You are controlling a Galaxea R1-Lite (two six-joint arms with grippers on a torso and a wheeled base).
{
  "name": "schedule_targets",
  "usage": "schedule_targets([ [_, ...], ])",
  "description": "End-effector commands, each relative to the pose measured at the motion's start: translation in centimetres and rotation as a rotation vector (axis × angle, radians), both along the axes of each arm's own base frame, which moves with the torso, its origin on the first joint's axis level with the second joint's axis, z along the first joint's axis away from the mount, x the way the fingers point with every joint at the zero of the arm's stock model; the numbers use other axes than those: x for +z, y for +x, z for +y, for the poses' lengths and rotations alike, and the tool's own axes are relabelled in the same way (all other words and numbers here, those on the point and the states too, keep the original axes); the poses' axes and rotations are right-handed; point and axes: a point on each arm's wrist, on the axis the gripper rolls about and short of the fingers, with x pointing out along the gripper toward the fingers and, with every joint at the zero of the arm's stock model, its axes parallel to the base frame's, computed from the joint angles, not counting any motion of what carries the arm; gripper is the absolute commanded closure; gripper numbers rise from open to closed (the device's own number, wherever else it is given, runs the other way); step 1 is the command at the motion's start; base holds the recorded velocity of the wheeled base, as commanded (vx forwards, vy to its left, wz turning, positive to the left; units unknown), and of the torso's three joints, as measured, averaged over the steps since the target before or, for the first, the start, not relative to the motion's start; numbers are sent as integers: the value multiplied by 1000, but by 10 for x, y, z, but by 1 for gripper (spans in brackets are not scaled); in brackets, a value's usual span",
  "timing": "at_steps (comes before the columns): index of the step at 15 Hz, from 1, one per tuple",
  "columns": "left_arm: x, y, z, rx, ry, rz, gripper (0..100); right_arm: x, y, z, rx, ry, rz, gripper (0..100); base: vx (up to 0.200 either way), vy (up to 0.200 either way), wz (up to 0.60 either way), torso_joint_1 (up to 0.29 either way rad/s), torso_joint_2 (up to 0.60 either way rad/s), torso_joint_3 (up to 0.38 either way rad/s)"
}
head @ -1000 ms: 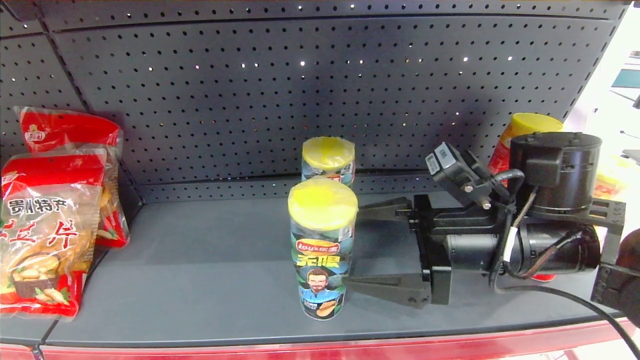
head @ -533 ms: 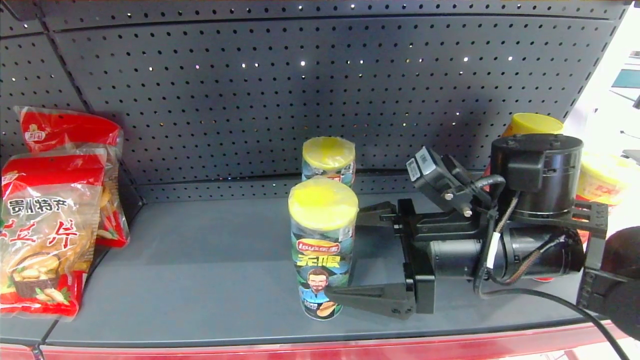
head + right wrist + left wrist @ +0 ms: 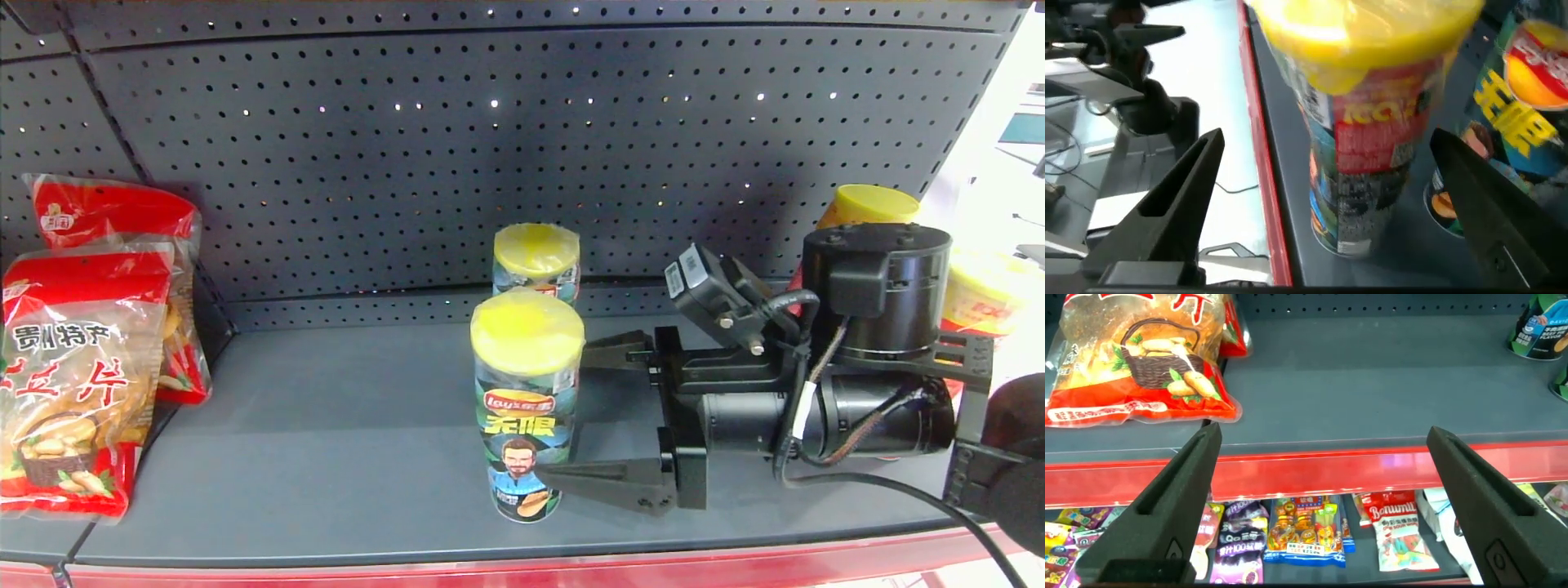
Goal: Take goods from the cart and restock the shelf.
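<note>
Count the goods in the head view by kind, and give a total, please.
Yellow-lidded cans: 4
Red snack bags: 2
Total: 6

A shop: a dark metal shelf [image 3: 326,441] with a perforated back panel [image 3: 408,163] and red front rail [image 3: 1315,469] carries snack bags [image 3: 73,384] and chip canisters [image 3: 526,408]; packaged sweets [image 3: 1306,531] fill the level below.

Rear can [image 3: 536,257], lower half hidden
</note>
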Motion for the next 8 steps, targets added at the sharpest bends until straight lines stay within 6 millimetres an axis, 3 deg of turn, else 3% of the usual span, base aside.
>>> schedule_targets([
  [1,0,0,0,0,0,2,0,-3,1,-2,-11,-9,7,0,0,0,0,0,0,0],
  [8,0,0,0,0,0,2,0,-10,9,-4,-60,-30,19,0,0,0,0,0,0,0],
])
